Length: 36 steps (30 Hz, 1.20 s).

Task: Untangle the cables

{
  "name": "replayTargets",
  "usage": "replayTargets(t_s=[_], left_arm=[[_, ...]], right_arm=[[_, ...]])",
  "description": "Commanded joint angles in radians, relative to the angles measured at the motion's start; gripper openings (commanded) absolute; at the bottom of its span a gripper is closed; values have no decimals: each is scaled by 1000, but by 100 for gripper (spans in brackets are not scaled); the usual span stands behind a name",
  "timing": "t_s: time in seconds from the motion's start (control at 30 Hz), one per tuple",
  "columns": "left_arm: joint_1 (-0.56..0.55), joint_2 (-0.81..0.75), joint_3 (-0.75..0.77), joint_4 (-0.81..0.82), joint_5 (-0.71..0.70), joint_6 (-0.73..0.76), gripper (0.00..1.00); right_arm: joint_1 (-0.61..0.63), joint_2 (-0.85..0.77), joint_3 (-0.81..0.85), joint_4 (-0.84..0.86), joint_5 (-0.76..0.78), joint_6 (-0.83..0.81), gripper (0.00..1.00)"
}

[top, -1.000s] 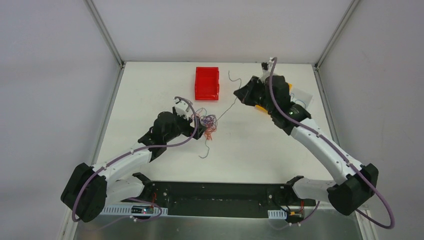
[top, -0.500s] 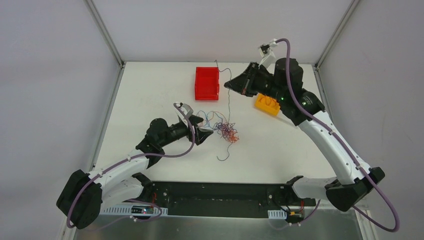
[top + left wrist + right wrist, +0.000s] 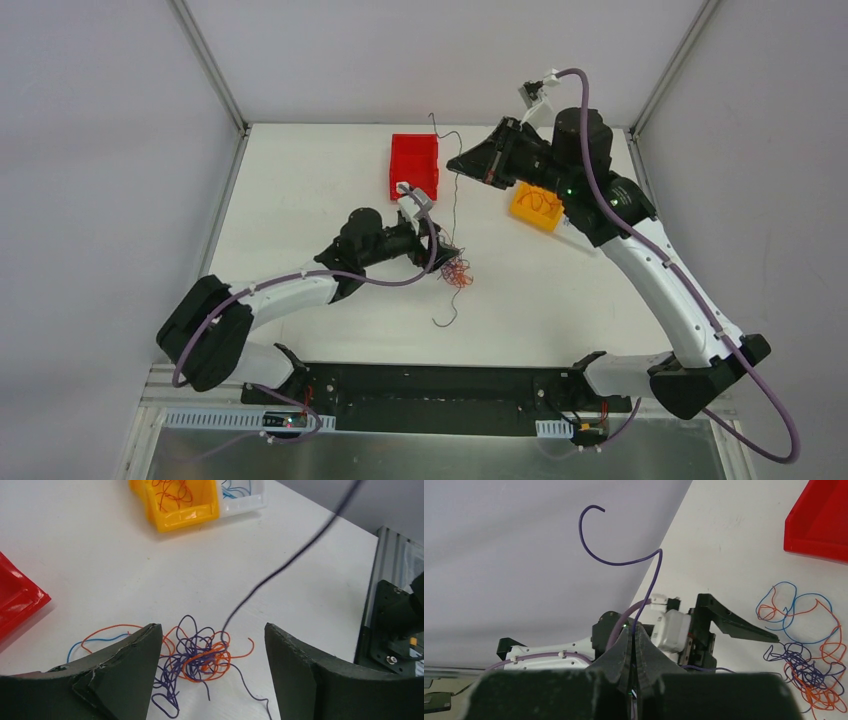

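Loosely knotted cables (image 3: 200, 657) — orange, blue, purple — lie just beyond the spread left claw (image 3: 212, 632); right claw (image 3: 632, 635) pinches one.

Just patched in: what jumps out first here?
The right gripper, held high near the red bin, pinches a dark purple wire that runs down into the tangle of orange, blue and purple wires at mid-table. The open left gripper is just short of that tangle. A yellow bin beyond it holds orange wires.
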Motion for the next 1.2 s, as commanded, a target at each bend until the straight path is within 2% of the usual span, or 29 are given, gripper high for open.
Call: replayTargets(t_s=[0.0,0.13,0.27,0.37,0.43,0.53,0.67,0.77,0.87,1.0,1.17], left_arm=[[-9,111,78,40,-32,-36,74],[-15,241,122,35,-64,-91,66],[-15,272,50,27,-245,-164,48],[-15,209,-30,-10,-339,-188,37],[-15,144,-53,-105,-424,-194,33],[-14,10,-81,-271,-590,-197,25],[-8,-147,-108,-406,-750,-189,18],[-5,-230,-117,-469,-831,-164,16],[-2,-283,-124,-492,-870,-116,14],[-3,-316,-133,-482,-841,-68,14],[-3,-299,-139,-447,-710,-44,13]], right_arm=[[3,-45,72,-20,-9,10,0],[0,-103,81,-48,63,-20,0],[-3,-196,86,-91,261,-88,0],[-6,-289,55,-100,502,-159,0],[-5,-351,19,-99,677,-202,0],[-5,-450,-63,-93,1018,-230,0],[-7,-540,-219,-48,1223,-302,0],[-7,-536,-275,-94,1242,-314,0],[-9,-501,-321,-179,1167,-273,0],[-9,-449,-423,-236,953,-218,0],[-9,-346,-534,-278,686,-232,3]])
